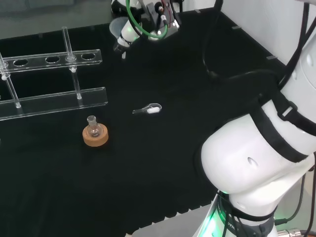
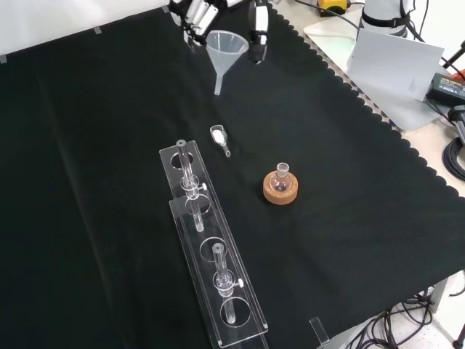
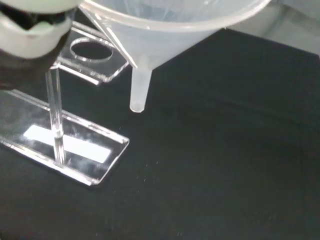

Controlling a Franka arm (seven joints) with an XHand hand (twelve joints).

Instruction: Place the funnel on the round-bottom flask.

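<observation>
The black and white robot hand sits at the far top of the head view, fingers curled round a translucent white plastic funnel, well apart from the small clear glass round-bottom flask on its cork ring stand. In the front view the funnel hangs stem down, clear of the cloth, a detail the head view hides. The wrist view shows the stem near the clear acrylic rack. The flask's neck looks narrow; a tilted stem could likely topple it.
</observation>
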